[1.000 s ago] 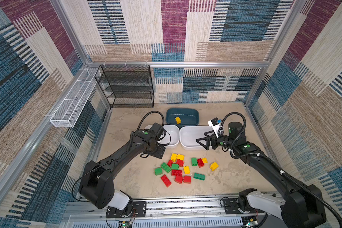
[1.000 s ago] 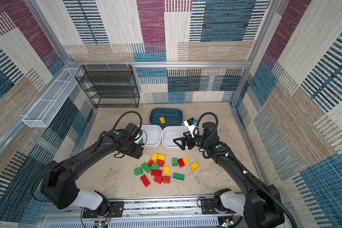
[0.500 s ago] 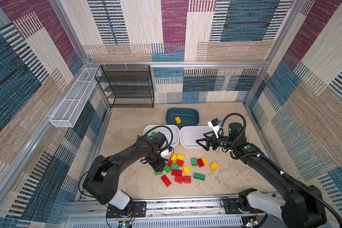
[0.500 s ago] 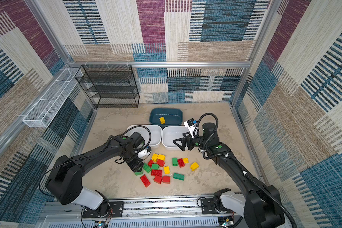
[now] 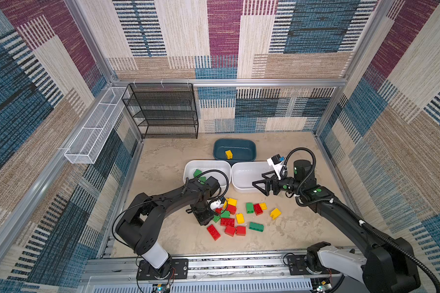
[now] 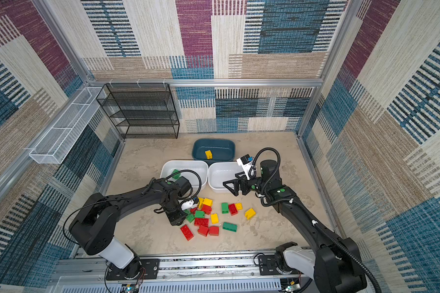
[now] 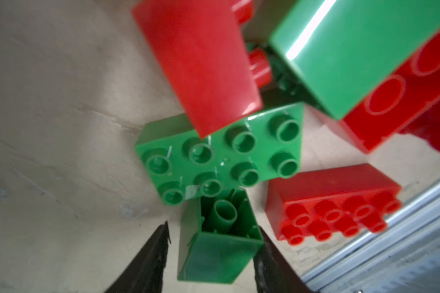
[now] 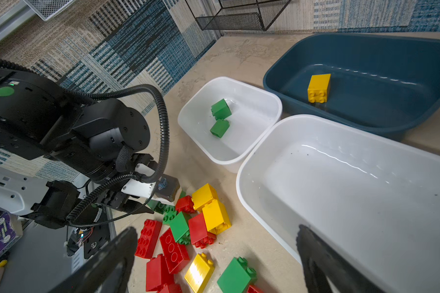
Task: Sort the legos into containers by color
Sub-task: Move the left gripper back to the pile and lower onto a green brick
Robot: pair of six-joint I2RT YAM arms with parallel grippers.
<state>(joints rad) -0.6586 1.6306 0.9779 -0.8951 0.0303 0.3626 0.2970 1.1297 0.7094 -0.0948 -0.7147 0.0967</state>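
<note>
Both top views show one change. A second ago the left tool (image 5: 204,218) stood at the near rim of the left white tub (image 5: 187,170). It has since swung toward the near side and dropped to the left edge of the loose pile (image 5: 235,219) on the desk (image 5: 163,162). Judgement: the delivery leg is finished and a fresh pick has begun. The right tool (image 6: 231,187) has not moved. It hangs over the near wall of the right white tub (image 6: 221,176), which is empty. One yellow brick (image 5: 228,154) lies in the blue tub (image 5: 220,147), as before.

Left wrist view: a small green brick (image 7: 214,251) lies on its side between the fingers (image 7: 150,258) of the left tool. One finger touches the brick and a gap shows at the other, so the jaws have narrowed about it but are not yet clamped. A long green brick (image 7: 221,152), studs up, lies against its hollow end, and a red brick (image 7: 196,63) leans over that one. Lifting may drag either neighbour.

Right wrist view: the jaws of the right tool (image 8: 217,228) stand wide apart and hold nothing. Two green bricks (image 8: 221,109) lie in the left white tub, which sets green as its colour, so the small green brick belongs there. Red, yellow and green bricks remain unsorted on the desk.
</note>
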